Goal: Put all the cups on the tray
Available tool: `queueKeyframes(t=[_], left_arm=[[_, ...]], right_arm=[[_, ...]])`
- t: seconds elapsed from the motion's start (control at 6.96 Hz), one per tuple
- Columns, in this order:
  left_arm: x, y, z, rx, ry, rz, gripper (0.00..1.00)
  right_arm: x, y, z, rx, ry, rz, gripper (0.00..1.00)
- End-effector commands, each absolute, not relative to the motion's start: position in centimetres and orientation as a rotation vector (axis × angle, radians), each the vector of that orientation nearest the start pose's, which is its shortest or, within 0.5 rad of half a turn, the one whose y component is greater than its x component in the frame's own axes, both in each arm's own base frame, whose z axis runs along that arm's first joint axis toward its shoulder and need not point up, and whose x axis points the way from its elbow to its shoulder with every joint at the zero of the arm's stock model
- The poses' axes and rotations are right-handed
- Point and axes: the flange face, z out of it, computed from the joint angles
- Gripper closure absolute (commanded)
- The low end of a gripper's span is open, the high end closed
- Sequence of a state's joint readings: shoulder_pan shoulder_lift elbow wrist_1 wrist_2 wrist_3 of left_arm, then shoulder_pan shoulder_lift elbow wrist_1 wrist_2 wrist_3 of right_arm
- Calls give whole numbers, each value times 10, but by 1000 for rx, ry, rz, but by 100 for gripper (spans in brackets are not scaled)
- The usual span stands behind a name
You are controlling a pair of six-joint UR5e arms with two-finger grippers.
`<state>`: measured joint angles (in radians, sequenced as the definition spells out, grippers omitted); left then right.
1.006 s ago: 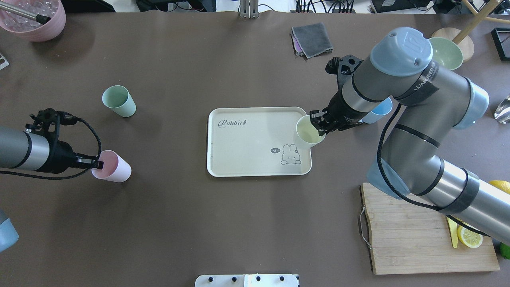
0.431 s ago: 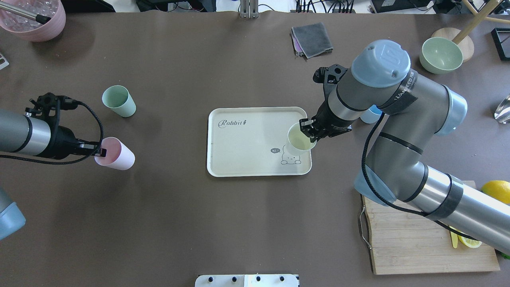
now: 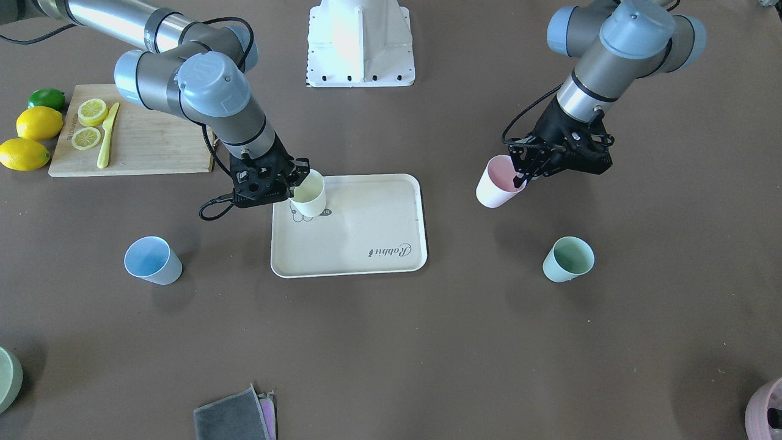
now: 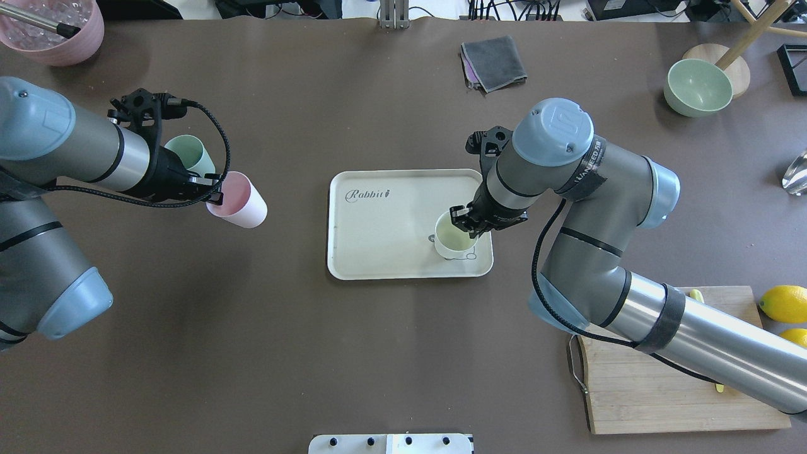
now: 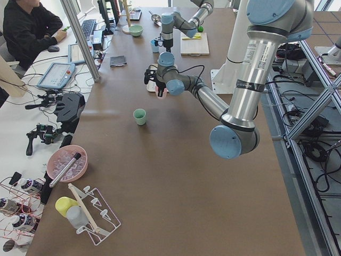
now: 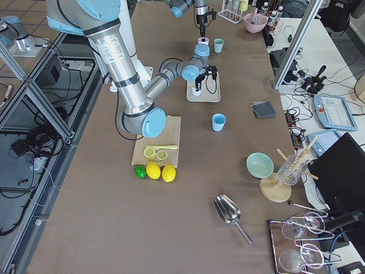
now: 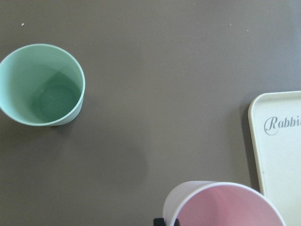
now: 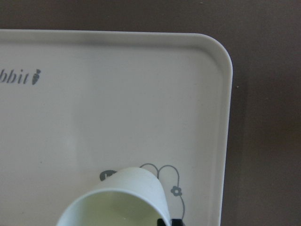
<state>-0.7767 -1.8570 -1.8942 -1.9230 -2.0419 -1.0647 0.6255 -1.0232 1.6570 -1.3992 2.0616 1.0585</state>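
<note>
— Where's the yellow cup [image 4: 455, 239]?
— Over the tray [image 4: 378, 243]'s rabbit corner, rim clamped by the right pincer [image 4: 464, 222]. The left pincer [image 4: 216, 194] grips the tilted pink cup [image 4: 243, 205]'s rim.
— The others?
— Mint cup [image 7: 42, 84] and blue cup [image 3: 151, 261] stand on the worktop [image 4: 252, 347]. In the overhead view the right arm hides the blue one.

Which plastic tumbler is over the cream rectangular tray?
The pale yellow tumbler, in the right gripper; pink, light blue and mint green tumblers are off the tray.

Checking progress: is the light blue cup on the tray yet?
No, the light blue cup stands on the table, apart from the tray.
</note>
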Motion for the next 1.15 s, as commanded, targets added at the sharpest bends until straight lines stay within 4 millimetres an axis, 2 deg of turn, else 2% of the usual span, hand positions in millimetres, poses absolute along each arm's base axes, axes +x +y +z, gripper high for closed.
queueKeyframes(t=[0.0,0.14,0.29,0.43,0.57,0.72,0.86,1.01], left_arm=[[360,-473,280,192,1027,-76,100],[371,-470,255,175,1041,-133,100],[405,-446,243,166,1046,-160,100],[439,-426,220,159,1026,-179,100],[472,-402,193,161,988,-188,100],[504,-377,187,175,966,-166,100],[517,-373,189,183,953,-161,100],[529,-378,198,177,931,-157,100]], right_arm=[[-490,-468,279,35,-920,-68,1],[-473,-475,267,40,-944,-45,0],[-447,-478,248,41,-942,-23,0],[-424,-487,236,32,-917,3,0],[-401,-503,238,32,-921,32,0],[-380,-519,245,41,-915,41,0],[-359,-533,251,42,-915,67,0],[-343,-543,261,55,-904,73,0]])
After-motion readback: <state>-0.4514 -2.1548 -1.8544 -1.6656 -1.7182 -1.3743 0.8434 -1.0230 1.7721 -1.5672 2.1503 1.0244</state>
